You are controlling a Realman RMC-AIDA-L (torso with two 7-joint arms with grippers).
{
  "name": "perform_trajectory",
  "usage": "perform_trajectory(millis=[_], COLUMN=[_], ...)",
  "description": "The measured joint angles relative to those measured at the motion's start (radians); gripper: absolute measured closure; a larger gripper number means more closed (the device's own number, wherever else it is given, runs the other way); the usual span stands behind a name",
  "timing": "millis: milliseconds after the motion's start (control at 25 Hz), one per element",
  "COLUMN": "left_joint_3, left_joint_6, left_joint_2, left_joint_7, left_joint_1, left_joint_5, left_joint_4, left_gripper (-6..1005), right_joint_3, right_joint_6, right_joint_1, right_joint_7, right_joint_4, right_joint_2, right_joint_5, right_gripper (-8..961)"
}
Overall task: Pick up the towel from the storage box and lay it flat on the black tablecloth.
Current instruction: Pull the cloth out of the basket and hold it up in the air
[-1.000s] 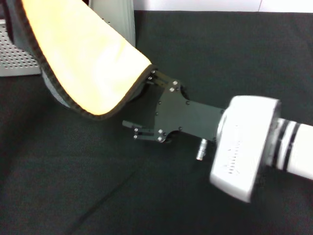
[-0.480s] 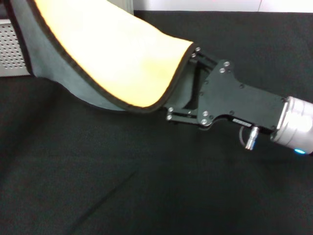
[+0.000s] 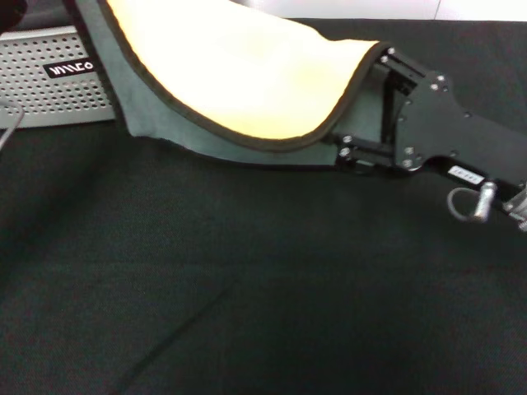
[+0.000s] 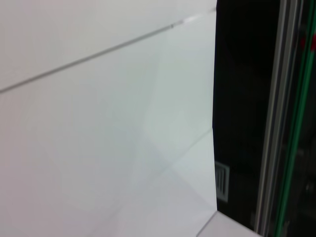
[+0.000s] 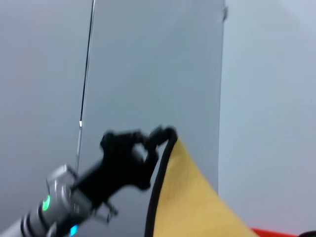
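Towel: you see the towel (image 3: 239, 74) stretched in the air between both arms, yellow-orange face up, grey-green underside showing along its near edge, black edging all round. It hangs above the cloth at the far side and covers part of the box.
Right end effector: your right end effector (image 3: 362, 103) is at the far right, open at the towel's right corner, with the black body angling away toward the right edge.
Left end effector: you see only a dark scrap of it at the far left corner in the head view; in the right wrist view the left end effector (image 5: 165, 134) is pinched on the towel's other edge (image 5: 197, 202).
Box: your box (image 3: 49, 82) sits far left, perforated side and black label facing you, partly behind the towel.
Cloth: the cloth (image 3: 247, 288) covers the desk, lightly creased.
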Motion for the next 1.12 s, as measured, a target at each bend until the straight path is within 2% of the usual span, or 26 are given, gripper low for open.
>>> perform_trajectory(millis=[200,320,600,760,1120], left_joint_3=[0.002,0.002,0.005,0.006,0.006], left_joint_6=[0.004,0.008,0.013,0.013,0.038], left_joint_2=[0.000,-0.003,-0.011,-0.014,-0.022], left_joint_7=[0.014,0.021,0.024,0.033,0.034], left_joint_1=[-0.007,-0.009,-0.012,-0.020,-0.022], left_joint_5=[0.034,0.039,0.056,0.079,0.083], left_joint_4=[0.005,0.007,0.032,0.038,0.041], left_gripper=[986,986,986,986,985], right_joint_3=[0.113,0.135,0.134,0.144,0.146], right_joint_6=[0.203,0.259,0.282,0.285,0.275], right_joint_1=[0.090,0.126,0.177,0.179,0.159], right_joint_7=[0.076,0.100,0.180,0.226,0.288], right_joint_4=[0.207,0.277,0.334,0.354,0.484], right_joint_2=[0.000,-0.005,0.000,0.003,0.005], right_joint_5=[0.033,0.037,0.035,0.079,0.339], right_gripper=[84,84,85,85,85])
